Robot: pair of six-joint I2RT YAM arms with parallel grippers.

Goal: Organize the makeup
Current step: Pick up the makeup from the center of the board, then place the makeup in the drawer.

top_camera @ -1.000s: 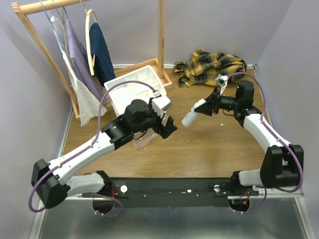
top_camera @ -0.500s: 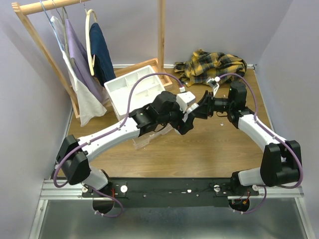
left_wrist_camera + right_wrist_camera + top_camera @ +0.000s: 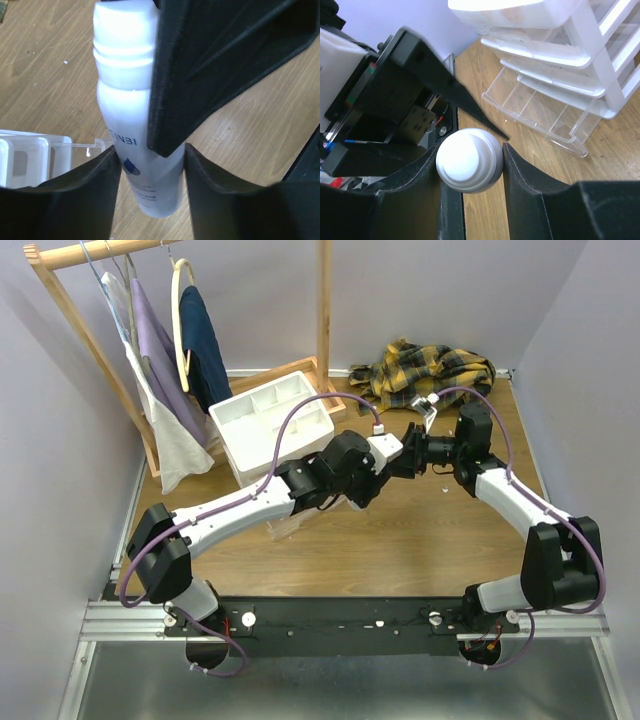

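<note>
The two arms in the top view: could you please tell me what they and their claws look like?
Both the left arm and the right arm have white link shells joined by bulky black joints. A purple cable loops along each arm. The left claw and the right claw are matte black, tapering like wedges, with no markings visible on them.

A white drawer box [image 3: 270,425] sat on the table [image 3: 400,540], one clear drawer [image 3: 540,112] pulled out. A yellow checked cloth [image 3: 430,370] lay behind. Clothes [image 3: 165,370] hung on a wooden rack [image 3: 323,310].
</note>
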